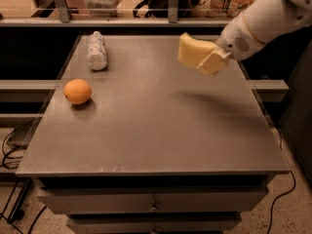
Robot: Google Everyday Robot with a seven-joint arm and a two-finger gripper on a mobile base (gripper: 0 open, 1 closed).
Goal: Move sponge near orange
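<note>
- Grey flat-topped desk (161, 130) with drawers under its front edge and a small knob (154, 208) on one drawer front. Its far right part lies beneath the tool (207, 60), which hangs in the air.
- Whitish plastic bottle (96, 51), lying on its side at the desk's far left.
- Dark cables (9, 150) on the speckled floor (292, 213) left of the desk, and one more at the right.
- Metal rail (122, 21) running behind the desk.

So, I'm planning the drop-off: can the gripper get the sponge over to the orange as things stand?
Probably yes. The gripper holds the sponge above the table; nothing lies between it and the orange, and the bottle sits farther back.
</note>
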